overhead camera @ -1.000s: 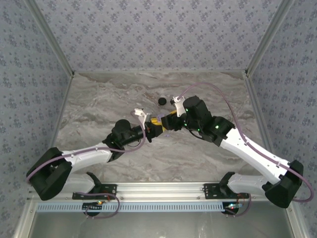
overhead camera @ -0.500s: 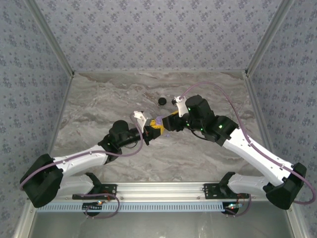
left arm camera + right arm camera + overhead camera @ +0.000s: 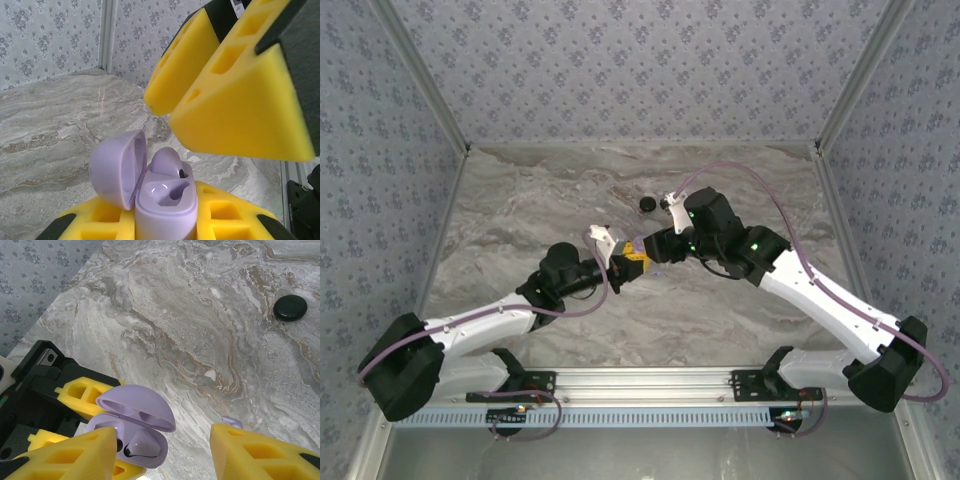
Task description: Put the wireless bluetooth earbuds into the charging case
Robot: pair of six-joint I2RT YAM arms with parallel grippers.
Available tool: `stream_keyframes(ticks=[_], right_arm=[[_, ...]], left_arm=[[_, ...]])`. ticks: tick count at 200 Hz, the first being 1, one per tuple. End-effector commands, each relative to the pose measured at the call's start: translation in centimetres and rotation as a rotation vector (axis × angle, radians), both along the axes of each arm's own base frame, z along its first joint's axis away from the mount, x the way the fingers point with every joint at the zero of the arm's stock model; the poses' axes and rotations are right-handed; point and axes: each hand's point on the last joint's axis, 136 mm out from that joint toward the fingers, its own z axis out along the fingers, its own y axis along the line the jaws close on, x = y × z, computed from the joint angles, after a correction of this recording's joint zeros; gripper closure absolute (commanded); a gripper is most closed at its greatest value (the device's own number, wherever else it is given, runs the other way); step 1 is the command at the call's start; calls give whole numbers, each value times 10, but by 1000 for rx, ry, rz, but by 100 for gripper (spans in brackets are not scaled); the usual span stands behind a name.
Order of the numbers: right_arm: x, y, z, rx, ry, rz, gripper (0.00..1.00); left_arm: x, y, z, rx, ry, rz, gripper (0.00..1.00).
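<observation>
Right fingers stayed near the charging case, lid swung open.

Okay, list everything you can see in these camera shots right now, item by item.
charging case: one, lilac, lid open, clamped in the left gripper
earbud: one, lilac, seated in the case; the other well looks empty
small lilac piece: one, by the right gripper's finger; too small to identify
round puck: one, black, on the table's far part
speck: one, white, on the table
table: one, grey marble
left gripper: one, yellow pads, shut on the case
right gripper: one, yellow pads, open, over the case
</observation>
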Motion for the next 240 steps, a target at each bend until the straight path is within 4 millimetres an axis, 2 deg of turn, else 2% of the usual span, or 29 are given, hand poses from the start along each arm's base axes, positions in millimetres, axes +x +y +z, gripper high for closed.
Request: stream_keyframes(ticks=[1, 37, 56, 60, 86, 110, 155, 178, 216, 240], right_arm=[[3, -4, 6, -2, 10, -33, 47], [27, -36, -4, -57, 10, -243, 47], [35, -57, -19, -97, 56, -340, 46], [34, -63, -35, -127, 86, -352, 46], [38, -76, -69, -175, 192, -375, 47], [36, -70, -103, -221, 289, -319, 50], [23, -46, -163, -264, 460, -190, 68], [17, -38, -189, -285, 528, -163, 73], [16, -24, -216, -306, 588, -131, 83], [19, -20, -226, -324, 586, -140, 85]], left_arm=[[0, 3, 10, -16, -31, 20, 79], [17, 15, -9, 79, 42, 142, 79], [19, 21, -15, 100, 58, 176, 78], [19, 22, -15, 100, 61, 180, 78], [15, 30, -15, 112, 72, 196, 78], [12, 38, -15, 130, 86, 214, 78], [5, 50, -5, 113, 87, 230, 78], [4, 56, -1, 101, 82, 250, 77], [4, 58, -1, 97, 86, 263, 77], [5, 59, -3, 98, 93, 272, 77]])
